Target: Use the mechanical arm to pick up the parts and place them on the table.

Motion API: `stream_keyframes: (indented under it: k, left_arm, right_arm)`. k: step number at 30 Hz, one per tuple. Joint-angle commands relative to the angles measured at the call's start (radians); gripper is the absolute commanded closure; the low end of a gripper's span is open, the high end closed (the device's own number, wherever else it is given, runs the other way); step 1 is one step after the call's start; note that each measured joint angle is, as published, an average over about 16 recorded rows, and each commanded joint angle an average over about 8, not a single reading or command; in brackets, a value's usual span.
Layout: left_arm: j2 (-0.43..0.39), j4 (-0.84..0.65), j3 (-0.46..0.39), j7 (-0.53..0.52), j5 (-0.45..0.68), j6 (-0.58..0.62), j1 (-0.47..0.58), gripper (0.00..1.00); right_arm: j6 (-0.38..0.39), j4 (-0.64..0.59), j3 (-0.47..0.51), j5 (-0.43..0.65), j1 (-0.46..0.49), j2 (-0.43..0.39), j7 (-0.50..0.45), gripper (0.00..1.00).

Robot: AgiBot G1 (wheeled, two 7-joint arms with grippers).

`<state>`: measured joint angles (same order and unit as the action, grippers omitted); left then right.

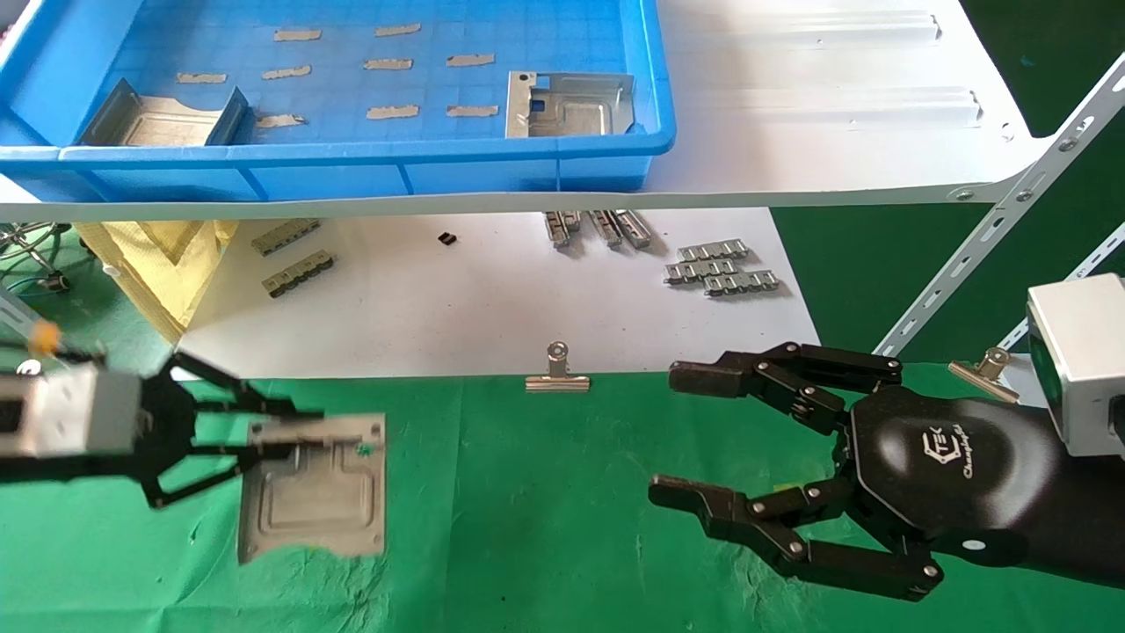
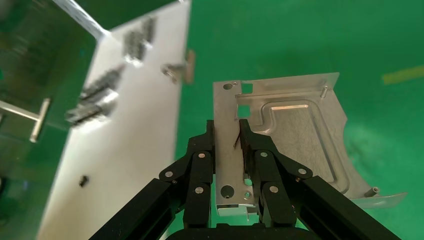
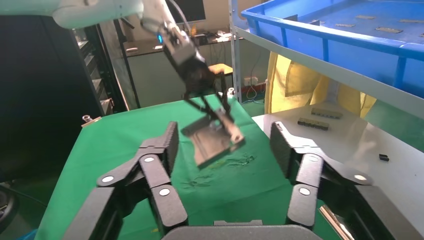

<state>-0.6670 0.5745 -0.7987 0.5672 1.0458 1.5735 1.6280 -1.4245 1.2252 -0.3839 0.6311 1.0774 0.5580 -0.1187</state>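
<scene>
While the right gripper (image 1: 668, 440) hangs open at lower right, the left gripper (image 1: 299, 431) pinches the flange of a stiff, light, slippery part (image 1: 316, 497) above the table (image 1: 527, 527) at lower left

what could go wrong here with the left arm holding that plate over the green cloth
The left gripper pinches the part only by one bent-up flange, so the plate hangs tilted above the table and could twist or slip out. If it is released from that tilt, one edge would probably strike first and the plate might flip or slide. The right gripper sits open farther along the cloth, apart from it.
</scene>
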Motion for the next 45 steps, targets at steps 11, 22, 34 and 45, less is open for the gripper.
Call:
stream_keyframes:
  k: [11, 22, 34, 45]
  left_arm:
    - [-0.088, -0.269, -0.05, 0.283, 0.049, -0.018, -0.029, 0.33]
    - [-0.14, -0.411, -0.067, 0.383, 0.068, -0.016, 0.0, 0.0]
    - [-0.134, -0.48, -0.022, 0.267, -0.031, 0.021, -0.026, 0.0]
    - [-0.116, -0.479, 0.015, 0.081, -0.124, 0.03, -0.096, 0.0]
  right_arm:
    - [0.0, 0.0, 0.0, 0.0, 0.0, 0.0, 0.0, 0.0]
    - [0.0, 0.0, 0.0, 0.0, 0.0, 0.0, 0.0, 0.0]
    - [0.0, 0.0, 0.0, 0.0, 0.0, 0.0, 0.0, 0.0]
    - [0.0, 0.0, 0.0, 0.0, 0.0, 0.0, 0.0, 0.0]
